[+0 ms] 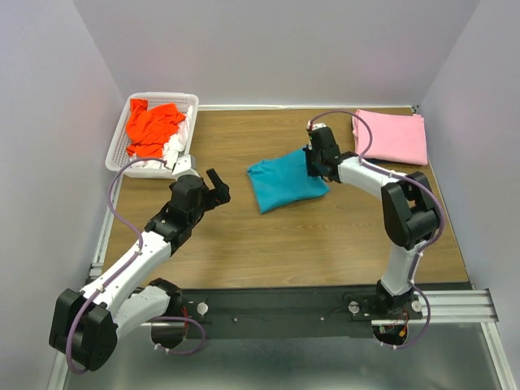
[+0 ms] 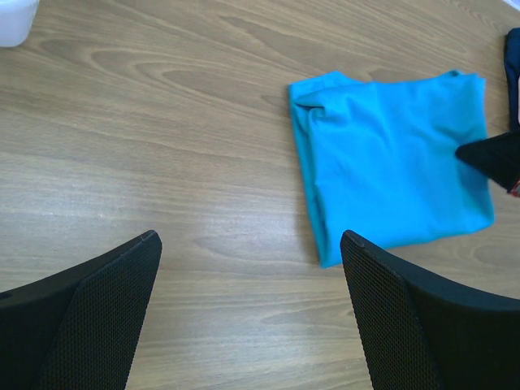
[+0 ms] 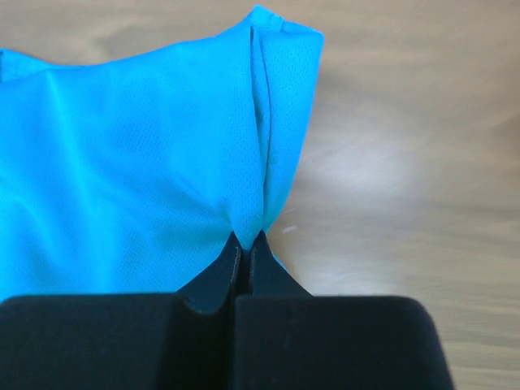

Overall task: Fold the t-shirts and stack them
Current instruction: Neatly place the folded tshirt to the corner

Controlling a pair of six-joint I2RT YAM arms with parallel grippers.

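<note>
A folded teal-turquoise t-shirt (image 1: 284,180) lies mid-table; it also shows in the left wrist view (image 2: 390,171) and the right wrist view (image 3: 138,162). My right gripper (image 1: 312,166) is shut on its right edge, with cloth pinched between the fingertips (image 3: 246,244) and that edge a little raised. A folded pink t-shirt (image 1: 392,136) lies at the back right. The orange-red t-shirt (image 1: 152,127) and white t-shirt (image 1: 172,147) lie crumpled in the basket. My left gripper (image 1: 216,184) is open and empty, left of the teal shirt, above bare wood (image 2: 244,268).
The white lattice basket (image 1: 119,142) stands at the back left corner; its corner shows in the left wrist view (image 2: 15,20). Grey walls close in the table on three sides. A black rail (image 1: 284,305) runs along the near edge.
</note>
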